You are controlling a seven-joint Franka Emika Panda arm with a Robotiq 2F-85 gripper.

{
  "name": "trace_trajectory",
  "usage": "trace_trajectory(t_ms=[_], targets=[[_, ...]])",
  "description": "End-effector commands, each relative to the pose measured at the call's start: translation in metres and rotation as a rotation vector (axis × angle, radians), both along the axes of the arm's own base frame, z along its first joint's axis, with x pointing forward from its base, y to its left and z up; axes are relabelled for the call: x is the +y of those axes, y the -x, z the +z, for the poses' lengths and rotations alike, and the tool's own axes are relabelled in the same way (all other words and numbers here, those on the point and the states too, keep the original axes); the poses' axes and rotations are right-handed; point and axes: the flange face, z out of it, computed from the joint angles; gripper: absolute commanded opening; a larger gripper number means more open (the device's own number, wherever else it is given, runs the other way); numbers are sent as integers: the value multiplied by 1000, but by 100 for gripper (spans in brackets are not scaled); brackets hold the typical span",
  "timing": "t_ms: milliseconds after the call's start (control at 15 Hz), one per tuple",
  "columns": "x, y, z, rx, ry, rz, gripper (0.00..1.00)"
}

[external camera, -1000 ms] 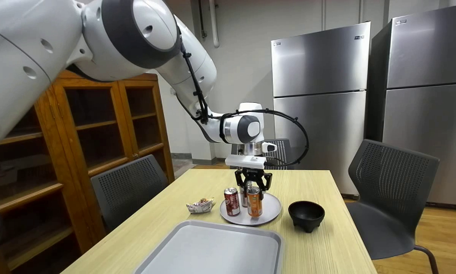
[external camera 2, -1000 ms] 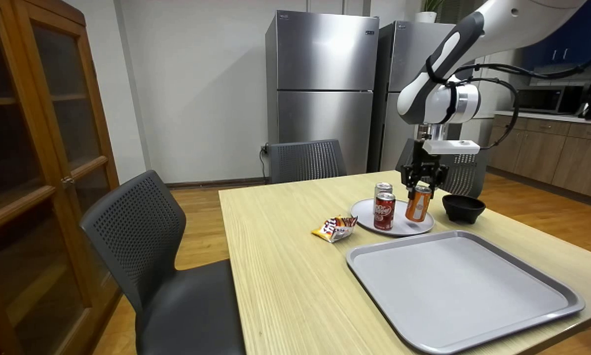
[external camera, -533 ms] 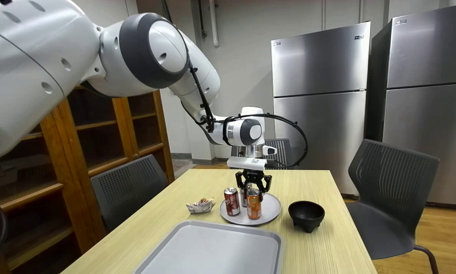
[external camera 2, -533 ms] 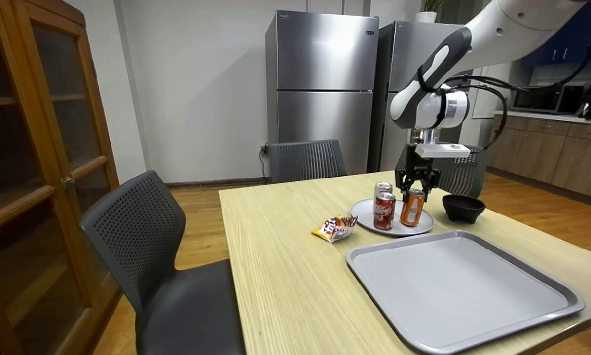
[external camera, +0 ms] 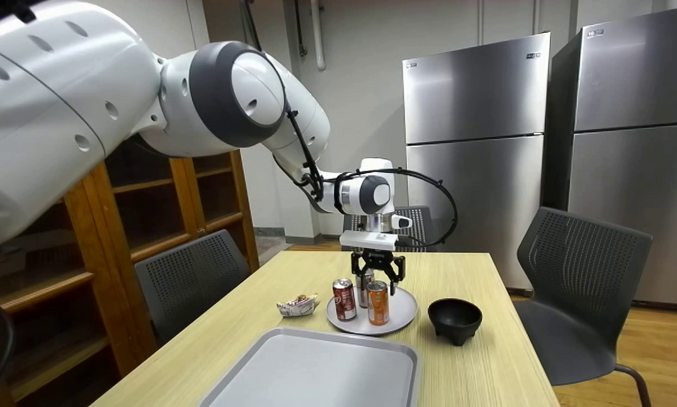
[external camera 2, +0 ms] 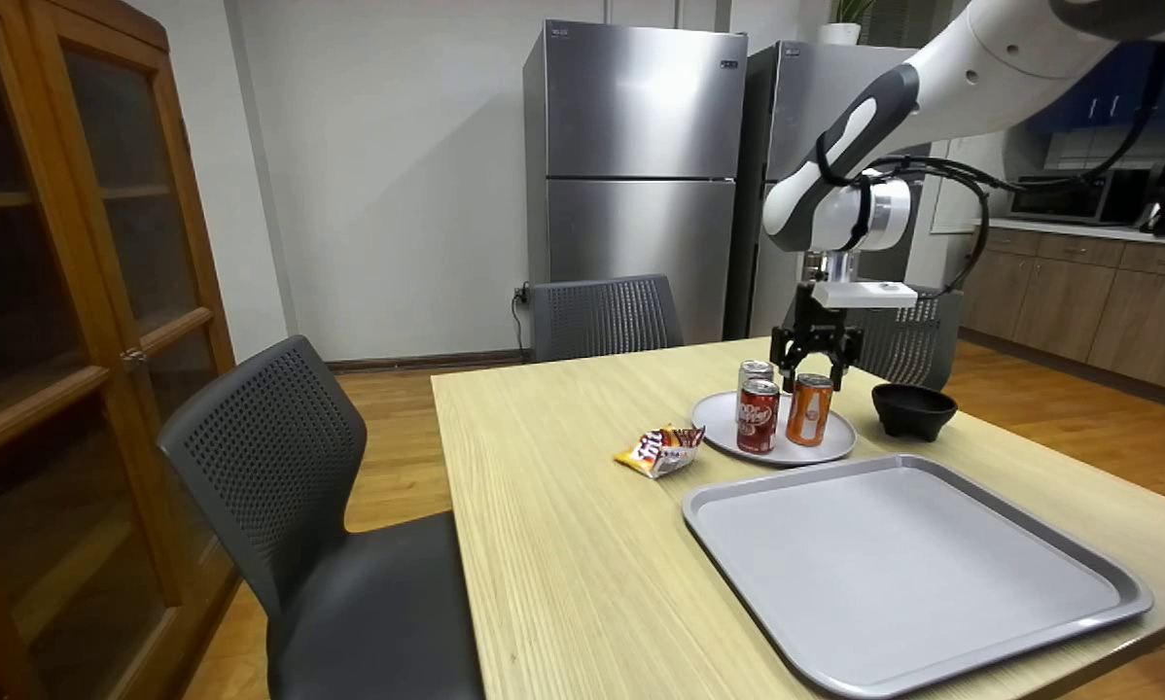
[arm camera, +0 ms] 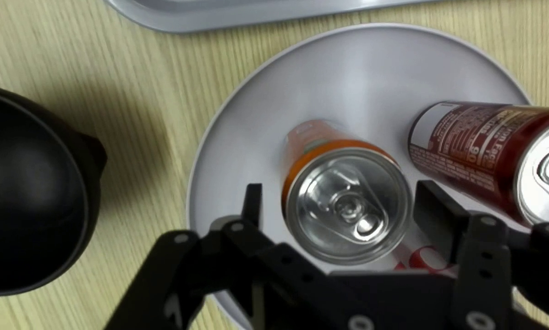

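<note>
One orange can (arm camera: 343, 197) upright on the plate (arm camera: 380, 68), the hand (arm camera: 340, 204) wide open either side of its top.
Seen from the wrist, with a black bowl (arm camera: 31, 192) at nine o'clock and a red can (arm camera: 476, 142) near three, I'd want the fingers (arm camera: 252, 201) spread and any lift dead straight, sparing that neighbour a knock. Daylight shows by the nine-o'clock finger; whether the three-o'clock one touches, I can't tell. Nothing is gripped.

Pale table (external camera 2: 563, 544), tray (external camera 2: 918, 564), plate (arm camera: 370, 73), black bowl (external camera 2: 913, 412), snack bag (external camera 2: 662, 451)
</note>
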Motion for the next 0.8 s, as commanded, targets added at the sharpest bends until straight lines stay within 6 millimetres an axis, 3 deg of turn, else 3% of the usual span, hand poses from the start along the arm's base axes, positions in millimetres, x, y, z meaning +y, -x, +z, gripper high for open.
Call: trace_trajectory(t_ms=[0,733], targets=[[-3,-9,21,-22,-7,-4,100],[4,-3,96,-125,24,32,100]])
